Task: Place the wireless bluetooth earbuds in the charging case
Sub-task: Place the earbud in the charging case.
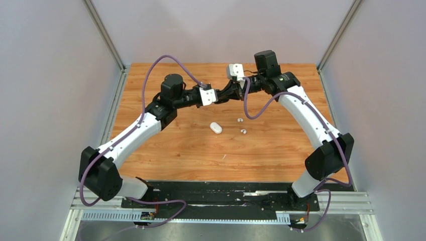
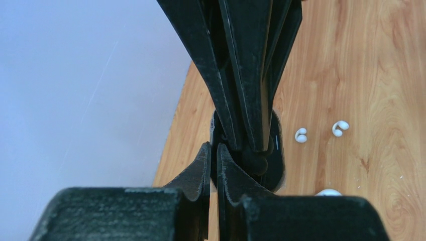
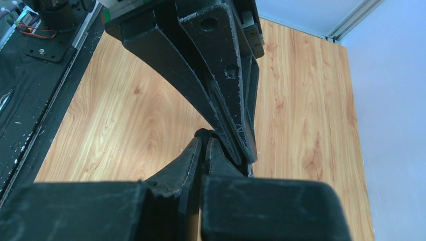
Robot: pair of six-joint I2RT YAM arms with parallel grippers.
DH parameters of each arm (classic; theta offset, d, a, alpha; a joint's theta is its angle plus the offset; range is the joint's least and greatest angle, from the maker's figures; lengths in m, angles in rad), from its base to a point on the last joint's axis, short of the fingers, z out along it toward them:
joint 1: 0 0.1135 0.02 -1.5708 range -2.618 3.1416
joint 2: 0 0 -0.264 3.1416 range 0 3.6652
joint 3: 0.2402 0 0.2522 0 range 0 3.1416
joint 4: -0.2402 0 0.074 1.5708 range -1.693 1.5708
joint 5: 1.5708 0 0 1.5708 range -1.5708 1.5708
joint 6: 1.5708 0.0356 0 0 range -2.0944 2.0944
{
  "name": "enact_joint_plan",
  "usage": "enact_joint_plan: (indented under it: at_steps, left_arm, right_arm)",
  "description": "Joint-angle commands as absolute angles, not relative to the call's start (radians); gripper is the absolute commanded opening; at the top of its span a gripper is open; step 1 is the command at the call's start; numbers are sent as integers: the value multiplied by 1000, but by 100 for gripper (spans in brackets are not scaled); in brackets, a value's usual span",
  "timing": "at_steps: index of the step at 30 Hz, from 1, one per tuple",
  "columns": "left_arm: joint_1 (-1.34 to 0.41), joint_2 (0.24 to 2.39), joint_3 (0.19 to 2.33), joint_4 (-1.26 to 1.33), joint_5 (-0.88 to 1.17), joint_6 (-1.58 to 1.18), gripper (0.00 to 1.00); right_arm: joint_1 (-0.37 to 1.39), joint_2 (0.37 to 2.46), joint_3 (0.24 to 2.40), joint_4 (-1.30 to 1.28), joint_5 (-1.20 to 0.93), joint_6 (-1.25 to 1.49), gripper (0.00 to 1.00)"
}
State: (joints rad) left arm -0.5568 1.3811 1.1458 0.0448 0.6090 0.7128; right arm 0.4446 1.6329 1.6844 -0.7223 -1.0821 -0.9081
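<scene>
White earbuds (image 2: 301, 135) lie loose on the wood worktop (image 1: 166, 150); a black case (image 2: 276, 168), thinly held aloft, could slip and fall among them.
Nearest, the white case (image 1: 216, 127) and both buds rest apart, nothing inserted. Beyond, the left tool (image 2: 214, 148), almost closed, appears to nip the black case's edge; the right tool (image 3: 203, 143), fully closed, meets it; its load cannot be told.
</scene>
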Motion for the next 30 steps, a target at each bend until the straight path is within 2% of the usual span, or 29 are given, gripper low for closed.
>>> enact_joint_plan:
  at_steps: [1,30]
  left_arm:
    - [-563,1330,1143,93,645,677,0]
    - [-562,1347,1163,63,646,677,0]
  right_arm:
    - [475,1634,1711,-691,-1099,-951,0]
    - [505,1555,1657,-640,-996,-1096,0]
